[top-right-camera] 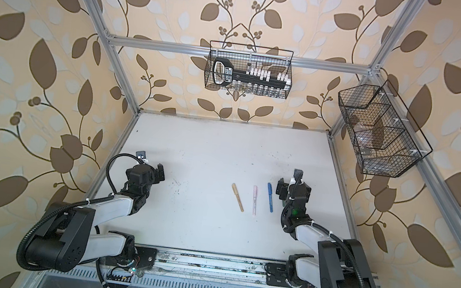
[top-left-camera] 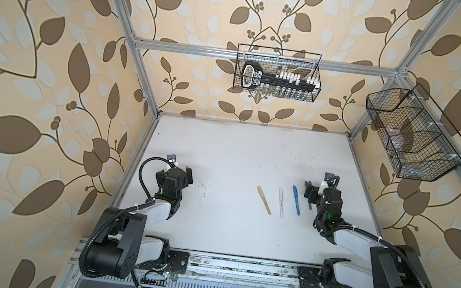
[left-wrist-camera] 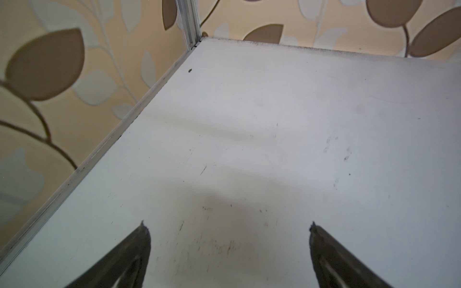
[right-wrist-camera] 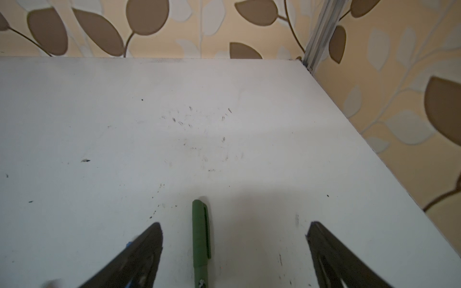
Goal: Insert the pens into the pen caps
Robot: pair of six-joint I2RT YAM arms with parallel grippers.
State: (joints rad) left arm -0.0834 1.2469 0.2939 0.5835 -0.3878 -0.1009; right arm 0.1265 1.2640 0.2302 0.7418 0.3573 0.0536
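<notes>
Starting at the left, the left gripper (left-wrist-camera: pixel 228 224) hangs over bare counter (left-wrist-camera: pixel 274 112), its fingers spread and empty. Toward the middle lie the tan pen (top-left-camera: pixel 264 200), the pink pen (top-left-camera: pixel 281 203) and the blue pen (top-left-camera: pixel 296 200), each seemingly capped. Rightmost, the green pen (right-wrist-camera: pixel 200 239), cap on, lies loose between the released fingers of the right gripper (right-wrist-camera: pixel 234 224). I'd lift straight up with no sideways sweep, lest a finger roll the green or blue pen.

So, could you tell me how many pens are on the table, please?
4. The tan pen, pink pen and blue pen lie side by side right of centre; the green pen lies below the open right hand, largely hidden from above.
</notes>
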